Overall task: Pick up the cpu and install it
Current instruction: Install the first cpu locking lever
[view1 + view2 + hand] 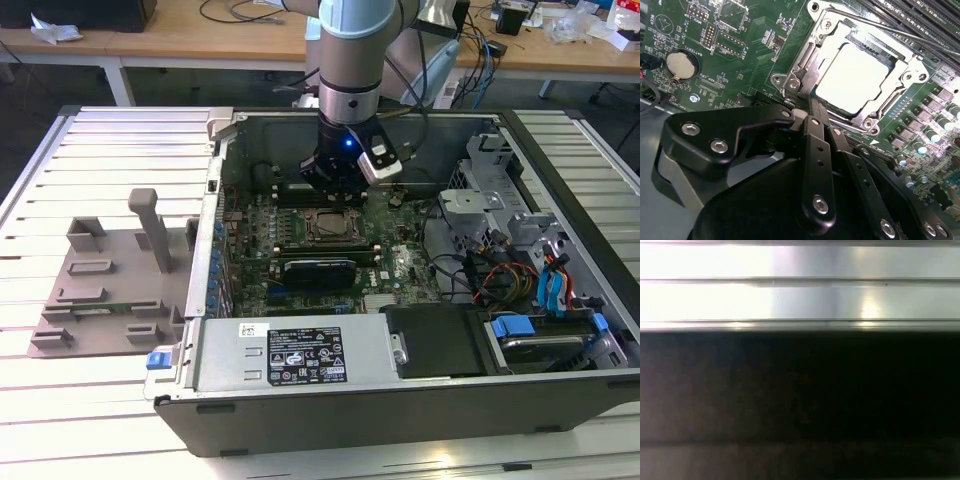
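Cpu sits in socket frame; coin battery well apart.

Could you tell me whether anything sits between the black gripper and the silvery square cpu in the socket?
Nothing visible does. In the second wrist view the silvery-white square cpu already lies in the metal-framed socket, and the black gripper hangs beside the frame's edge with bare green motherboard around.

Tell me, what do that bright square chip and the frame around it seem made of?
The cpu top looks like smooth silvery metal, glaring white under the light. The socket frame seems bare stamped steel, shiny with screw heads. Both are judged by sheen only.
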Robot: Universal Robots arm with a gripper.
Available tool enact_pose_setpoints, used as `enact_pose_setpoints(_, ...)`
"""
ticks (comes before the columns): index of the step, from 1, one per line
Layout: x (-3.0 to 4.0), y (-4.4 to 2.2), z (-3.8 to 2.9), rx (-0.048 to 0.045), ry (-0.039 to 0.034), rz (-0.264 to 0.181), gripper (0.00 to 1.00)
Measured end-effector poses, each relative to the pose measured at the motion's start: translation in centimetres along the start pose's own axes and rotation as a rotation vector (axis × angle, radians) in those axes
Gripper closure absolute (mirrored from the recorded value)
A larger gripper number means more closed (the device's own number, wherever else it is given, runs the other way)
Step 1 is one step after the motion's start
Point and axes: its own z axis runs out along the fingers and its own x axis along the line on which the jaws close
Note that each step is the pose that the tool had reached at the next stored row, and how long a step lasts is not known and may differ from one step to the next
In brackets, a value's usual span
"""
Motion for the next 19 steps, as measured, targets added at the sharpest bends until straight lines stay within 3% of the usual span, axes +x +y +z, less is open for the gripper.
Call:
enact_pose_setpoints(8,-0.1,0.35,0.1,-0.0011,0.0002,-0.001,0.89)
enact_pose_setpoints(14,-0.48,0.36,0.17,-0.0088,-0.0001,-0.002,0.89)
enact_pose_setpoints(16,-0.49,0.37,0.04,-0.0091,-0.0004,-0.002,0.89)
enact_pose_setpoints(19,-0.51,0.35,-0.71,-0.0042,-0.0002,-0.002,0.89)
